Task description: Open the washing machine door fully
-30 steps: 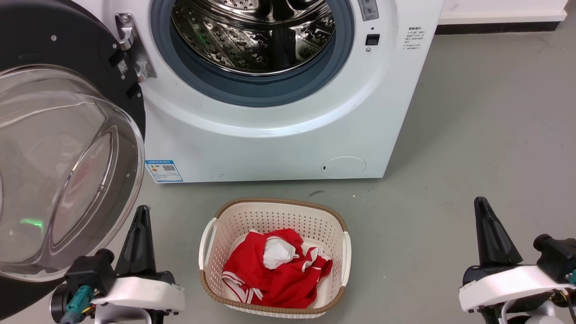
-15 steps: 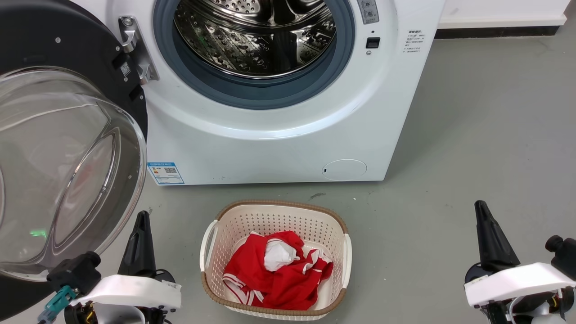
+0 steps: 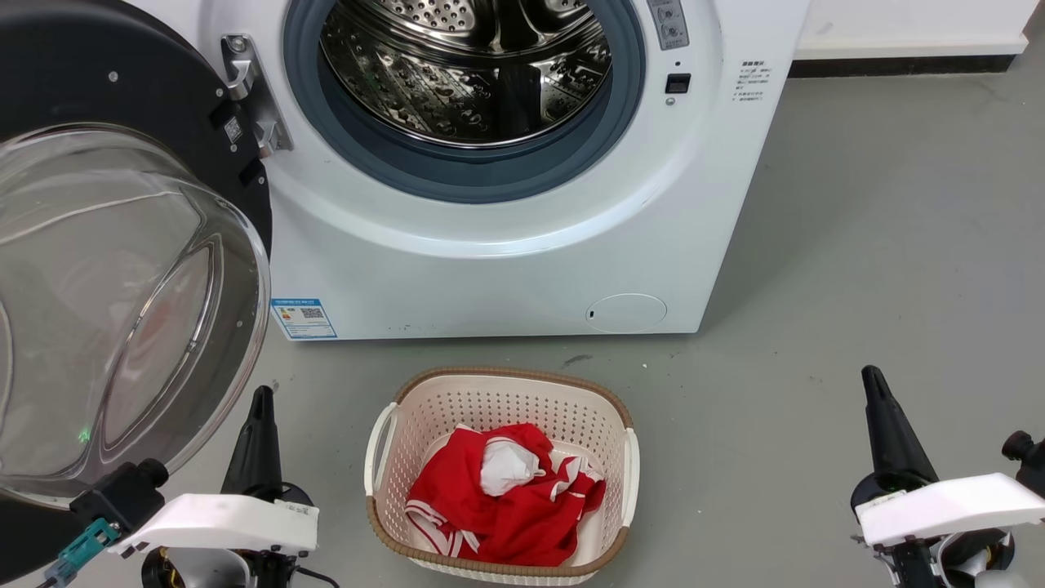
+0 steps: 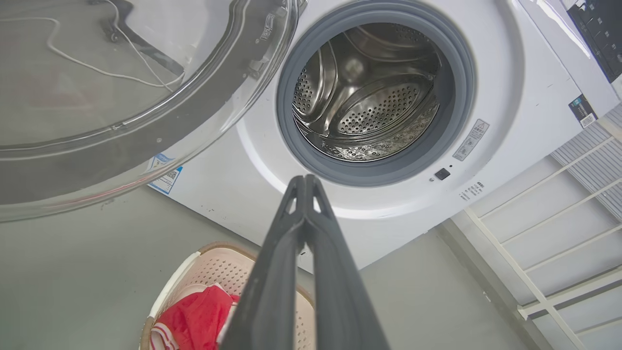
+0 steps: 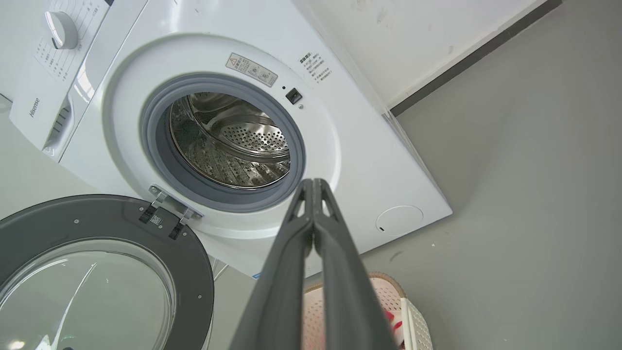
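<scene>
Found the washing machine door [image 3: 122,286] open at left, just above the left gripper [image 3: 262,400]. Saw that one and the right gripper [image 3: 872,380] closed, empty.

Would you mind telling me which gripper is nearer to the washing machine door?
Left. The left gripper is close beside the glass bulge of the washing machine door; the right gripper is far off, past the basket.

"Hisense" — brand on the washer's control panel [image 5: 54,73].
</scene>
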You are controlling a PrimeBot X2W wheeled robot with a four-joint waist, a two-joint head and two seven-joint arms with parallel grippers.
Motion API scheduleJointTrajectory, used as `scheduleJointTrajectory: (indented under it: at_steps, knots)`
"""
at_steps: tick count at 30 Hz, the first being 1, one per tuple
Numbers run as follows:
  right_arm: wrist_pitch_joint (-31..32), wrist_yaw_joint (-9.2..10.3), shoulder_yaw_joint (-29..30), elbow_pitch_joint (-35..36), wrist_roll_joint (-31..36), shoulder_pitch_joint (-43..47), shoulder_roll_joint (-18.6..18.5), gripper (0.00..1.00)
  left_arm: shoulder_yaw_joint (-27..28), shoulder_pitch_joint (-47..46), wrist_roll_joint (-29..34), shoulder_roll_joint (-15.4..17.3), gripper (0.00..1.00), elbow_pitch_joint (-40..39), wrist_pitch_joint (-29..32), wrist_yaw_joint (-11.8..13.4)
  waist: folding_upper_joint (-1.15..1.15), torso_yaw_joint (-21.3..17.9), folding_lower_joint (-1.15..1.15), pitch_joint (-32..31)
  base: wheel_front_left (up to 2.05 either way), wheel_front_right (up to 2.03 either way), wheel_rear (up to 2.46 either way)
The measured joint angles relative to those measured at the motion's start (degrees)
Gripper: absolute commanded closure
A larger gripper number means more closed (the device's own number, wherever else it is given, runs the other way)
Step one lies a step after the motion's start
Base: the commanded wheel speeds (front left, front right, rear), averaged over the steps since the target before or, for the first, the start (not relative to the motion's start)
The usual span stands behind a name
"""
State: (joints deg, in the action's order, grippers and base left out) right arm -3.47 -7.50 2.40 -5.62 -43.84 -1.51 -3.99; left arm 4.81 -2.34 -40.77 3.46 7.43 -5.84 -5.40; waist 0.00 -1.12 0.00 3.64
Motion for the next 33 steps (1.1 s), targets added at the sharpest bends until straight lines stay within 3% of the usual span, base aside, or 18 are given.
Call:
scheduleJointTrajectory:
  at_steps: [33]
  knots:
    - [3.52, 0.00, 0.54, -3.79, -23.29, -1.93, -0.38, 1.00, 0.86, -1.52, -23.68, -0.26, 1.00, 3.08, 5.70, -0.76, 0.00, 0.41, 0.00, -1.28, 0.00, 0.00, 0.00]
